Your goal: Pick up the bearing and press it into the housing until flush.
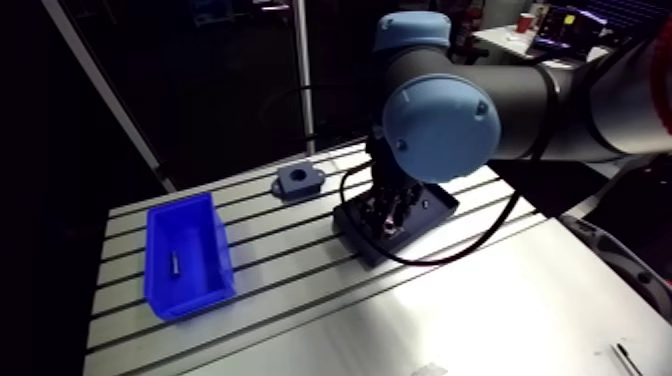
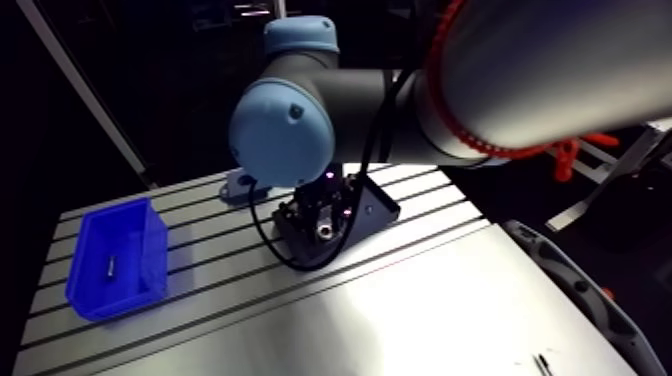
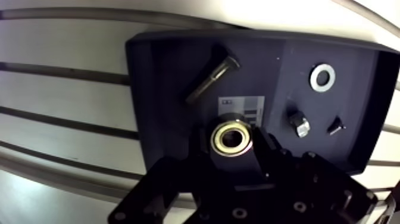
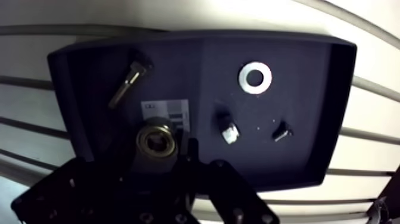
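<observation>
Down in the dark tray (image 3: 172,71) the jaws sat close on either side of the bearing (image 3: 231,138). Whether they were clamped on it or only flanking it could not be read, since it was black on black there.

- Bearing: brass-coloured inner ring, bore facing the wrist camera, partly covering the white label (image 3: 238,106) on the tray floor. Could not tell if it rested on the floor or hung just clear.
- Same tray: bolt (image 3: 212,79) ahead of the bearing, nut (image 3: 299,124) near beside it, small dark screw (image 3: 336,126) past the nut, washer (image 3: 322,77) further off.
- Housing (image 1: 298,180) stood on the slotted surface (image 1: 480,310), apart from the tray, bore upward.
- Blue bin (image 1: 190,305) was well off to the side, no part of this.

Risks, as judged:
- A shallow or off-centre hold on the round outer race would let the bearing roll or tilt in the jaws on the lift, or drop back among the loose hardware.
- The nut lay close enough to be nudged by any sideways correction.
- The carry to the housing was the long exposure, where a weak hold would slip.
- A bearing arriving cocked would bind at the mouth of the bore. Pressing then would jam it proud, not flush, or shove the housing along the surface.
</observation>
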